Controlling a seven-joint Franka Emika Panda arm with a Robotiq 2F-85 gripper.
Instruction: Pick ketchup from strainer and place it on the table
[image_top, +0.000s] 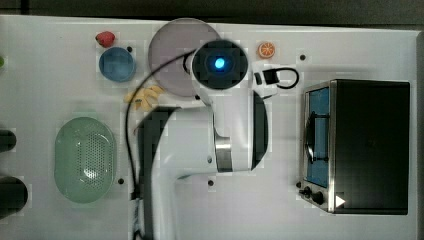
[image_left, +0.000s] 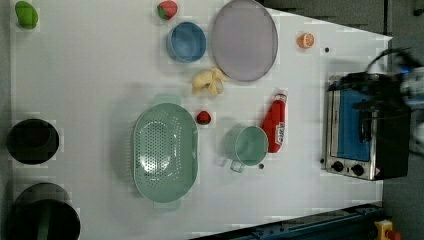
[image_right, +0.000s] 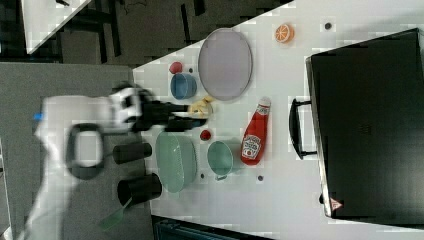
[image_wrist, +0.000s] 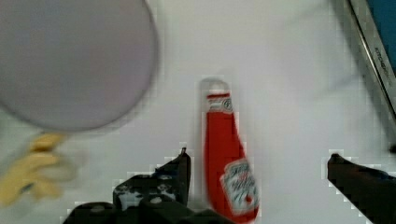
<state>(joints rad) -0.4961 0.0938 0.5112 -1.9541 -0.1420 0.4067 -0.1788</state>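
From my station I see the ketchup (image_left: 276, 124) lying flat on the table (image_left: 90, 75), outside the strainer (image_left: 165, 149). In the left view it rests just beside the teal cup (image_left: 248, 145), on the left view's right of it, with its white cap pointing toward the grey plate (image_left: 244, 39). The strainer is empty and stands well apart from the bottle, past the cup and a small strawberry (image_left: 203, 117). The toaster oven (image_left: 365, 125) is on the other side of the ketchup, near but not touching.

In the wrist view the gripper (image_wrist: 259, 175) is wide open, and its two dark fingers (image_wrist: 175, 175) stand on both sides of the ketchup (image_wrist: 226, 158) without touching it. The bottle lies free between them on the white surface. In the right view the arm (image_right: 85, 130) is above the strainer side of the table. A blue bowl (image_left: 186, 42) and a banana (image_left: 209, 81) lie near the plate.
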